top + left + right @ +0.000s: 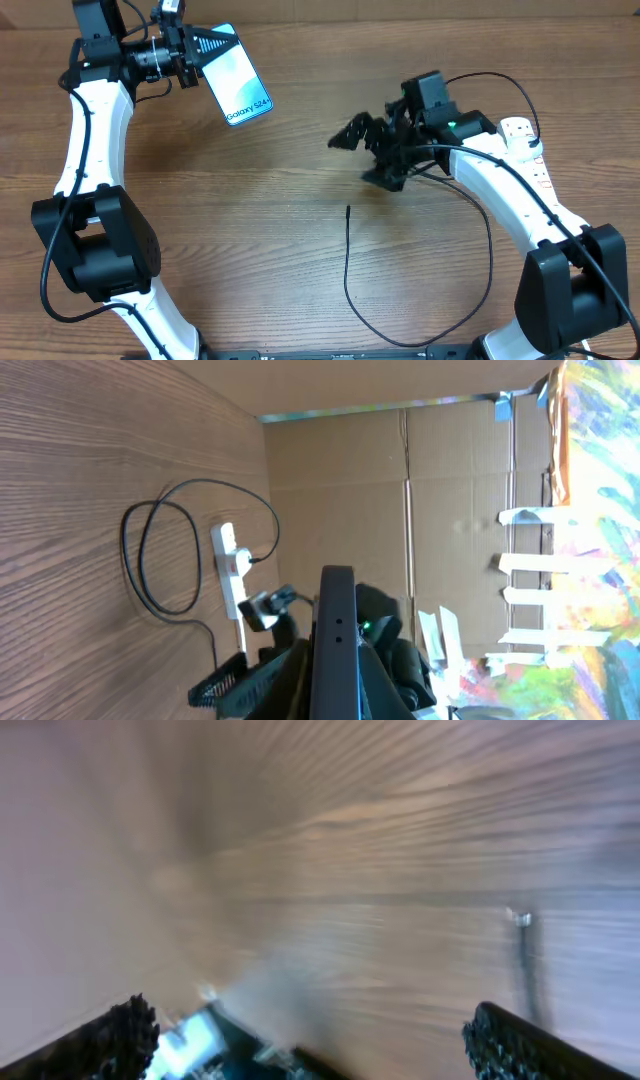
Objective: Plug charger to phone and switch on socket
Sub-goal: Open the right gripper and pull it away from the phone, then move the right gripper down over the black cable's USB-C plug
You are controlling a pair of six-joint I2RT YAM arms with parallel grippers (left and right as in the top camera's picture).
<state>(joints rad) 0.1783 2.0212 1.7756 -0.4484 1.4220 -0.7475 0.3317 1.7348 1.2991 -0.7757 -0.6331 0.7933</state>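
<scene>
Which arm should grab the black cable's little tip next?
Right. The right pincer is open and empty, near the cable tip. The left pincer is shut on the phone.

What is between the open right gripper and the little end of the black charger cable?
Nothing visible. The right gripper hangs open over the table, and the charger tip lies loose on the wood nearby, with only wood between them.

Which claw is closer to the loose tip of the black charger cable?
Right. The right claw hovers open just past the charger tip, not touching it. The left claw is far off to the left, shut on the phone.
</scene>
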